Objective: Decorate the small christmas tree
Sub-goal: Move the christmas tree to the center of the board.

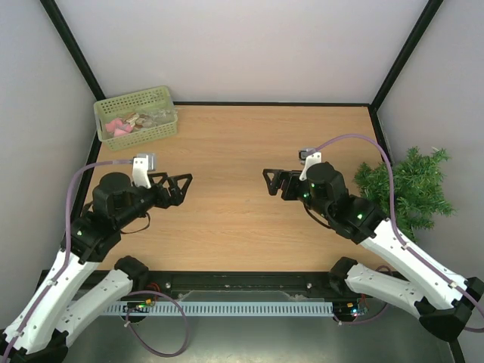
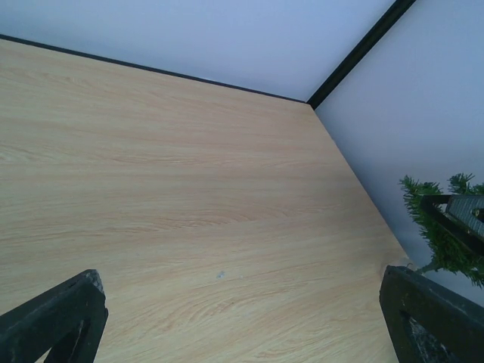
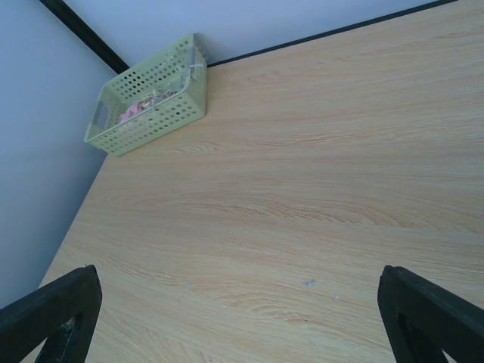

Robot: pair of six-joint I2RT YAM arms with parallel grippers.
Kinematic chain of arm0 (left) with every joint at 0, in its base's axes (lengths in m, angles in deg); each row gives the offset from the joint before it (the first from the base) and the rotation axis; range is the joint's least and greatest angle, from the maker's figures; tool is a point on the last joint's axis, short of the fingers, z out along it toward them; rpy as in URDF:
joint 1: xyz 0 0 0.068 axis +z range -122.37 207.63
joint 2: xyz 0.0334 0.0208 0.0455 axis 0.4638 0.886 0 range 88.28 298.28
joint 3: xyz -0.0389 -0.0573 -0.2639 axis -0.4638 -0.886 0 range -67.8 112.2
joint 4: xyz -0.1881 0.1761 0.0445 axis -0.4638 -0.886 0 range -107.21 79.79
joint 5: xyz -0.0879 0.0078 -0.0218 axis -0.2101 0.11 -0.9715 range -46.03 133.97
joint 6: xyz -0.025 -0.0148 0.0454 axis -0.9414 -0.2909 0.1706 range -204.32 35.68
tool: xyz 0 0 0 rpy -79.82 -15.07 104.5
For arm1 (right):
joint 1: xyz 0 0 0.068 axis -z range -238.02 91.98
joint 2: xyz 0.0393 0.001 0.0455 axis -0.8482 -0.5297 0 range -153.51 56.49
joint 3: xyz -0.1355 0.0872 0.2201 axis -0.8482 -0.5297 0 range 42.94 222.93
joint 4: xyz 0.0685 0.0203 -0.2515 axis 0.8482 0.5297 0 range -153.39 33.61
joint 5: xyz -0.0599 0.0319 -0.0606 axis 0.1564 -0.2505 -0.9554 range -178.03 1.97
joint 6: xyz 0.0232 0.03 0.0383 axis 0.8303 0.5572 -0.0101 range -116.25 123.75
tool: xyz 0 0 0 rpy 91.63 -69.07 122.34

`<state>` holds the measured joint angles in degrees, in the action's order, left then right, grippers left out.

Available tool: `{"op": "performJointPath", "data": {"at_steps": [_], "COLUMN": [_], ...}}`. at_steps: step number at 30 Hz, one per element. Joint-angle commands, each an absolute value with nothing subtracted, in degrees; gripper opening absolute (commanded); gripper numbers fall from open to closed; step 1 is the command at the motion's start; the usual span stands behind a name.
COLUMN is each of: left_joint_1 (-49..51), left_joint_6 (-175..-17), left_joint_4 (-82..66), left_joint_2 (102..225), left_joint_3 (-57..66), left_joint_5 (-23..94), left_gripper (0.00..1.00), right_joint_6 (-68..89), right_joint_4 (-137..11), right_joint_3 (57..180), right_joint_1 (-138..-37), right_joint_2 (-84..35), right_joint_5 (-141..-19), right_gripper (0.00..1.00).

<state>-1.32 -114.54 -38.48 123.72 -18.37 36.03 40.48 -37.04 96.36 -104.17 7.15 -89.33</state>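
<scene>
On my far left, the pale green basket [image 1: 136, 115] sits in the far left corner of the table [image 1: 227, 144]. I see pink pieces and some greyish bits inside, too small to name. The left gripper [image 1: 184, 189] hovers over bare wood with its jaws spread wide. In its wrist view only the two finger [image 2: 54, 318] tips show, one in each bottom corner. The right gripper [image 1: 268, 183] faces it across the middle, equally wide apart and holding nothing. The small christmas tree [image 1: 412, 189] is at the table's right edge against the wall, well apart from the basket. The right arm covers its lower left side, and I can't make out its base.
</scene>
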Motion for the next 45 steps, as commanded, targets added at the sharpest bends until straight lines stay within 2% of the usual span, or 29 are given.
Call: {"op": "performJointPath", "data": {"at_steps": [1,6,12,22,26,30,33,37,38,42,45], "left_joint_1": [-1.02,-1.02,-1.02,-1.02,-1.02,-1.02,-1.02,-0.98,-1.02,-1.02,-1.02], "left_joint_6": [-114.67,-113.19,-109.68,-106.36,-105.86,-105.56,-105.34,-105.15,-105.06,-104.90,-104.89], "left_joint_4": [-38.69,-38.50,-39.56,-37.69,-36.54,-36.27,-35.82,-34.84,-34.89,-34.88,-34.90], "left_joint_2": [122.12,121.42,121.83,121.18,121.18,121.83,122.15,122.86,123.17,124.06,124.29], "left_joint_3": [-18.99,-19.77,-20.32,-23.69,-24.80,-24.92,-25.52,-26.47,-26.42,-26.67,-26.79], "left_joint_5": [35.40,35.27,37.65,37.99,36.68,35.63,34.75,34.00,33.96,32.70,32.50], "left_gripper": [1.00,1.00,1.00,1.00,1.00,1.00,1.00,1.00,1.00,1.00,1.00], "right_joint_6": [40.41,37.54,32.05,24.26,19.63,16.45,7.36,-26.52,-30.38,-14.05,-14.79], "right_joint_4": [-37.29,-35.52,-32.45,-24.58,-23.75,-23.03,-34.21,-78.75,-82.37,-63.88,-62.74], "right_joint_3": [95.63,98.22,107.66,127.42,130.62,130.68,127.08,112.21,111.92,117.75,118.08], "right_joint_1": [-104.58,-104.53,-104.55,-104.54,-104.60,-104.53,-103.82,-98.79,-97.22,-90.49,-87.83], "right_joint_2": [8.47,8.17,7.84,4.59,1.95,-1.43,-1.02,3.59,3.23,0.82,-0.42], "right_joint_5": [-90.70,-97.01,-108.00,-137.85,-150.40,-169.14,-176.69,-178.39,-178.94,-177.75,-178.20], "right_gripper": [0.98,0.98,0.98,0.98,0.98,0.98,0.98,0.98,0.98,0.98,0.98]}}
